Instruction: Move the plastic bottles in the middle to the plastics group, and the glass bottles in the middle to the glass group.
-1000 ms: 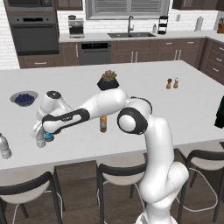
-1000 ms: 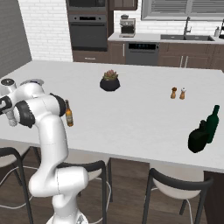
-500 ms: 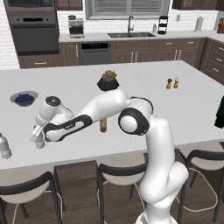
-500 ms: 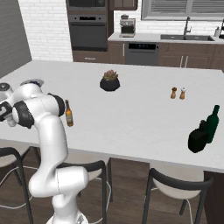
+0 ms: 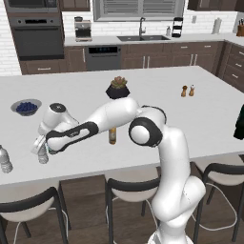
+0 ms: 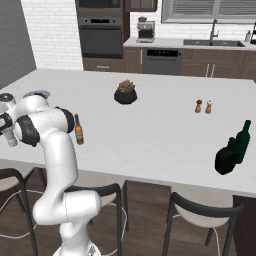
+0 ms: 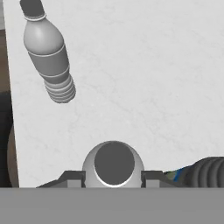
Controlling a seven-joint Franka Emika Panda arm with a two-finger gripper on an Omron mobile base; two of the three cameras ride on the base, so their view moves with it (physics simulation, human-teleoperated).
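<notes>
My gripper point(image 5: 42, 148) is shut on a clear ribbed water bottle point(image 5: 43, 156) with a dark grey cap, held upright low at the counter's near-left edge. In the hand view the bottle's cap point(image 7: 113, 162) sits between my fingers point(image 7: 73, 177), seen from above. A second clear water bottle point(image 5: 5, 160) of the plastics group stands a little further left, and appears again as the ribbed bottle point(image 7: 49, 53) at the upper left. A dark ribbed bottle with a bit of blue point(image 7: 204, 172) lies close on the other side. The amber glass bottle point(image 5: 112, 136) stands mid-counter behind my arm, also the amber bottle point(image 6: 78, 130).
A bowl of blueberries point(image 5: 25, 106) sits at the back left, a potted plant point(image 5: 117, 88) in the middle, two small shakers point(image 5: 187, 90) to the right. Dark green glass bottles point(image 6: 233, 149) stand at the far right. Bar stools point(image 5: 127, 187) line the near edge of the white counter point(image 5: 190, 119).
My hand has drifted slightly left with the water bottle in its grip. Everything else on the counter stays in place.
</notes>
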